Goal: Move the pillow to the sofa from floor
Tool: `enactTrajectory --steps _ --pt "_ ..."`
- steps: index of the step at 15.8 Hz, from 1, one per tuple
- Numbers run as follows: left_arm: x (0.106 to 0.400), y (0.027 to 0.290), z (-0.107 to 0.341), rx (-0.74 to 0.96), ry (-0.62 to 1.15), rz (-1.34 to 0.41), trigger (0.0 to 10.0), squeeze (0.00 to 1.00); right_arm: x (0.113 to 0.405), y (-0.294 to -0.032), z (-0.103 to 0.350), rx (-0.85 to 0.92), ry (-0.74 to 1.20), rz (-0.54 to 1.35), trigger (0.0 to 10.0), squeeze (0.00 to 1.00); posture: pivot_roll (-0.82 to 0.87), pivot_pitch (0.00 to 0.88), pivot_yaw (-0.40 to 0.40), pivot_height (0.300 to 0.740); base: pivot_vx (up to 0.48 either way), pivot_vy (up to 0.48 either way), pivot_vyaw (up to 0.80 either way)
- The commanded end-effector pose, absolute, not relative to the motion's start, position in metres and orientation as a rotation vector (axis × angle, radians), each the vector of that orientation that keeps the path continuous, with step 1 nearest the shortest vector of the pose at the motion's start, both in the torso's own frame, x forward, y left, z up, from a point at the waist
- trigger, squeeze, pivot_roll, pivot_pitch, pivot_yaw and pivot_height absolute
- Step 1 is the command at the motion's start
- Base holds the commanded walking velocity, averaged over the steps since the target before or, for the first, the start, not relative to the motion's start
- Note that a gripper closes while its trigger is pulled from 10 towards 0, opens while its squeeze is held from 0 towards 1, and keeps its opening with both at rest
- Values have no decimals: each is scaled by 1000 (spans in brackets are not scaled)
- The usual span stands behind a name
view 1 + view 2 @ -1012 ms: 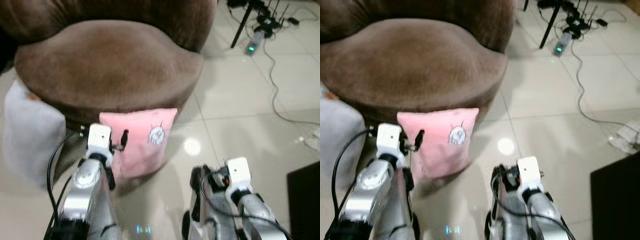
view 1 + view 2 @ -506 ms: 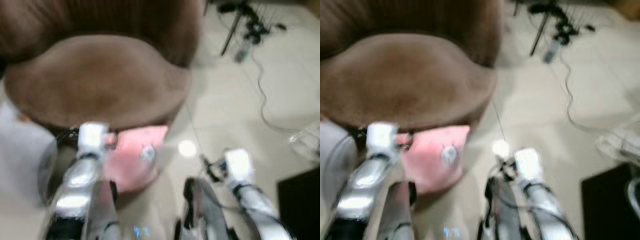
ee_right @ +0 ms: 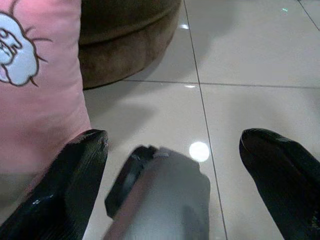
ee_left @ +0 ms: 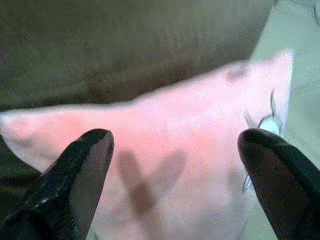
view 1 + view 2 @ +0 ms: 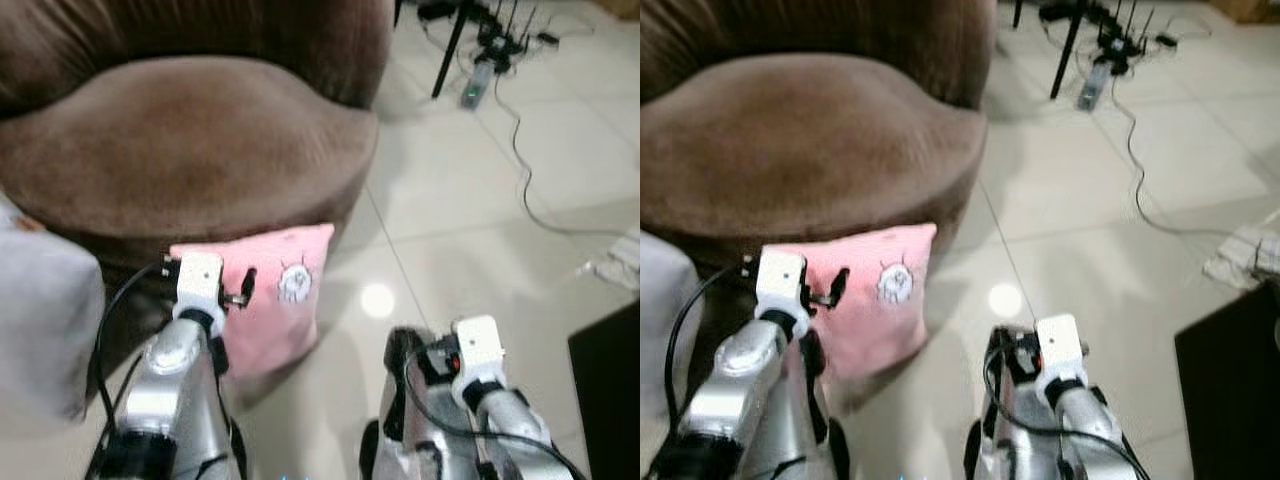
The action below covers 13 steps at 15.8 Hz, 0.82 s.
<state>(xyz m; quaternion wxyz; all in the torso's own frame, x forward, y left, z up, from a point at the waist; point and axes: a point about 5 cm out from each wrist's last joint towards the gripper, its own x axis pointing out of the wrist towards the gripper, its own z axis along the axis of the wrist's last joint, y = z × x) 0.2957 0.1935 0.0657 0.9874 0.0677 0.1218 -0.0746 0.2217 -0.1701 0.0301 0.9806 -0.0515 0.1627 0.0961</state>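
Note:
A pink pillow (image 5: pixel 283 298) with a small white cartoon print stands on the tiled floor and leans against the base of the brown round sofa (image 5: pixel 190 140). My left gripper (image 4: pixel 177 145) is open right in front of the pillow's face, its two fingers spread wide and casting a shadow on the fabric. The left wrist (image 5: pixel 198 282) sits beside the pillow's left edge. My right gripper (image 3: pixel 175 145) is open low over the floor, just right of the pillow (image 3: pixel 35 90), with nothing between its fingers. The right arm (image 5: pixel 472 362) is near the bottom of the eye views.
A grey cushion (image 5: pixel 40 320) rests against the sofa on the left. Cables, a black stand leg (image 5: pixel 448 55) and a device with a green light (image 5: pixel 470 95) lie at the far right. A black object (image 5: pixel 610 400) sits near right. A grey robot part (image 3: pixel 160 200) shows below the right gripper.
The whole picture has shifted and was blurred half a second ago, so the camera moved. The pillow still leans on the sofa base, and both arms keep their places beside it.

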Motion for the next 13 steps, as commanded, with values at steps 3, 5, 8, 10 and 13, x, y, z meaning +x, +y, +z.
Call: enactTrajectory --steps 3,5,8,10,13 --pt "310 226 77 216 295 -156 10000 0 218 -173 27 -121 343 185 10000 0 -91 200 -57 446 0 0 0" --pt "321 249 94 298 298 -135 10000 0 215 -173 25 -117 351 178 10000 0 -95 199 -51 446 0 0 0" --pt "337 272 127 414 293 -169 10000 0 209 -175 22 -114 367 166 10000 0 -101 202 -43 446 0 0 0" --pt "345 274 138 464 300 -210 10000 0 208 -174 21 -112 369 163 10000 0 -102 205 -40 446 0 0 0" --pt "357 257 129 532 433 -403 10000 0 205 -168 22 -100 364 158 10000 0 -126 227 -12 446 0 0 0"
